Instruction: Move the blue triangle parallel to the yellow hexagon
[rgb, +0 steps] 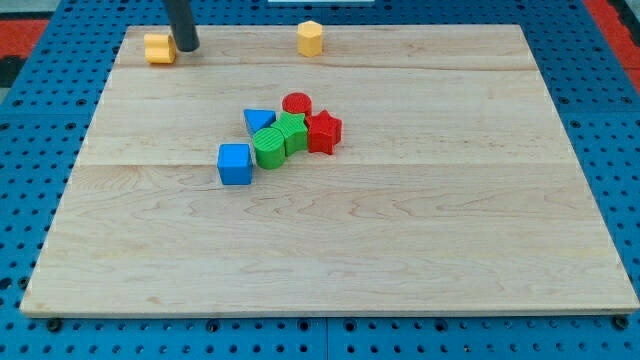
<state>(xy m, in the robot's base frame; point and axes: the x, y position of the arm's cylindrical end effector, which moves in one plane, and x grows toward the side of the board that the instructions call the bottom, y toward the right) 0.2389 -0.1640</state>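
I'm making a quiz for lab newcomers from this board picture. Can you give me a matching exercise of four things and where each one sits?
Things:
1. yellow hexagon
2. blue cube
3. red star
4. my tip

Places:
A. the view's right end of the central cluster
B. beside the yellow block at the view's top left
C. alone at the view's top edge
D. the cluster's lower left end

Pairs: 1-C, 2-D, 3-A, 4-B

The board (400, 230) is pale wood with visible grain and a smooth, lightly sheened finish. The surrounding blue base (610, 120) looks like perforated matt plastic or metal. The blue cube (235, 164) and red star (323, 131) appear smooth, matt.
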